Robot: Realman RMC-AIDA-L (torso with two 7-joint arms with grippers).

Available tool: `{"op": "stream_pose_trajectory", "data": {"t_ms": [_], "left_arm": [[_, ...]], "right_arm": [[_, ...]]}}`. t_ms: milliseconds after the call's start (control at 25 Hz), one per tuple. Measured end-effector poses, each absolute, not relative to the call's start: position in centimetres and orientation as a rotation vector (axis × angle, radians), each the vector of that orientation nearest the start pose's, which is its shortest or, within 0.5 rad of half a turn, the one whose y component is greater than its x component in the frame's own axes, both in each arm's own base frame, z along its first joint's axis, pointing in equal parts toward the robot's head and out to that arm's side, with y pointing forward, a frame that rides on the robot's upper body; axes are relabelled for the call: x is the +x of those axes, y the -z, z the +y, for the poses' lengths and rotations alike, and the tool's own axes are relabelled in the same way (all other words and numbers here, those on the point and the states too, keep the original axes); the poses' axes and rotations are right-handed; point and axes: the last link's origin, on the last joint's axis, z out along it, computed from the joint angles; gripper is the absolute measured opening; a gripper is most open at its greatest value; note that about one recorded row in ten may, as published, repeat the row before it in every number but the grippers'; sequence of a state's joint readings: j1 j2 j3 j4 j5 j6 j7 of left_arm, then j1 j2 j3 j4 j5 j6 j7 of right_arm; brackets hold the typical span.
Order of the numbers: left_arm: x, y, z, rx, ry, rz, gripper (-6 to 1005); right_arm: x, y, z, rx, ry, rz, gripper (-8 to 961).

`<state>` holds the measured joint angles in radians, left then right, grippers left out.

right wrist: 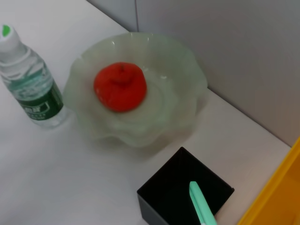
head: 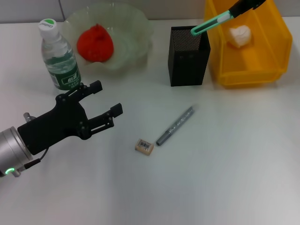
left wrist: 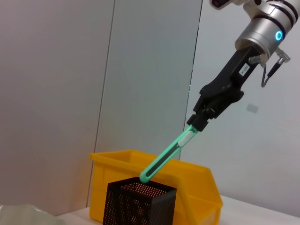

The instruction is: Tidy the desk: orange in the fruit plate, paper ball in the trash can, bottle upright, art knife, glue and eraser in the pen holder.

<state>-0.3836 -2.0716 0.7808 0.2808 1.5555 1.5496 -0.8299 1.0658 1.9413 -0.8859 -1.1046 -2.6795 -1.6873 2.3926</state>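
While tilted over the pen holder point(head: 188, 56), the art knife point(head: 212, 23) looks slim, green

Counter point(head: 243, 154) in front of me is wide open w/ only eraser point(head: 144, 146) & glue stick point(head: 175, 125) mid-way. Pen holder point(head: 188, 57) mouth is tight: yellow bin point(head: 248, 70) touching on right, fruit plate point(head: 136, 47) near on left.

Lab-like test bench: bare white table point(head: 234, 164), plain grey wall panels point(left wrist: 70, 70).

Green art knife point(head: 211, 23), black mesh holder point(head: 188, 56)
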Motion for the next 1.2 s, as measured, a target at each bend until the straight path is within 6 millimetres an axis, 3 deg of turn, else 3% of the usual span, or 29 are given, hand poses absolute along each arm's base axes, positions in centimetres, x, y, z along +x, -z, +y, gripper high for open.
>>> {"op": "stream_pose_trajectory", "data": {"t_ms": [800,1200], "left_arm": [[-29.4,3.4,27.5,-2.406,1.015,-0.496,843],[-29.4,3.5,27.4,-2.409,1.014,-0.496,843]], "right_arm": [[9.8,-3.7,45.3,-2.555,0.455,0.716,204],[9.8,-3.1,45.7,-2.517,0.406,0.741,209]]}}
